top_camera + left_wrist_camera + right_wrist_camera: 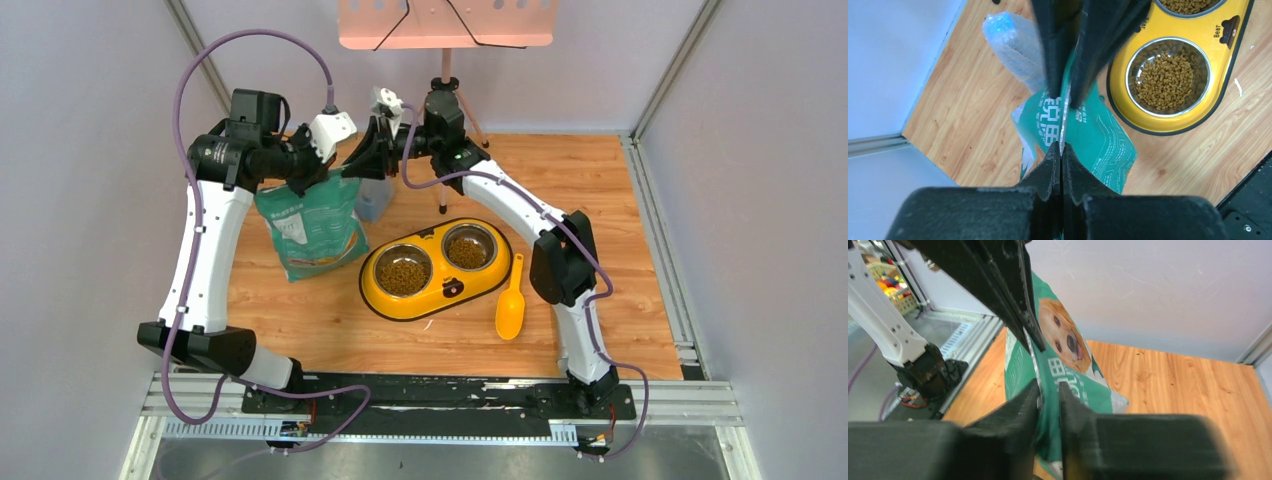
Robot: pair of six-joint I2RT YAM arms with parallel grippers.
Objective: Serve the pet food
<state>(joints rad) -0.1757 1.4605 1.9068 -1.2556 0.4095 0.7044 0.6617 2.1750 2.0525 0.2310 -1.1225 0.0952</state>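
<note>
Overhead, the pet food (403, 272) lies as brown kibble in both steel bowls (467, 228) of a yellow feeder (420, 306) near the middle of the wooden table (640, 250). One bowl sits at 9 o'clock of the feeder's centre and the other at 2 o'clock. An orange scoop (510, 310) rests on the wood just off the feeder at 4 o'clock, apart from it.

At 9 o'clock of the feeder hangs a green printed bag (315, 235) with a dog's face on it, lifted by its top edge. The left gripper (1061, 150) is pinched fully together on that edge, with the seam clamped between its black fingers. The right gripper (1049, 386) meets the same edge from the 3 o'clock side, its jaws drawn close with only a slim gap and the bag's rim running between them. Whether it truly squeezes the bag cannot be told.

A clear container (372, 200) stands just beside the bag at 1 o'clock, partly hidden behind it.
</note>
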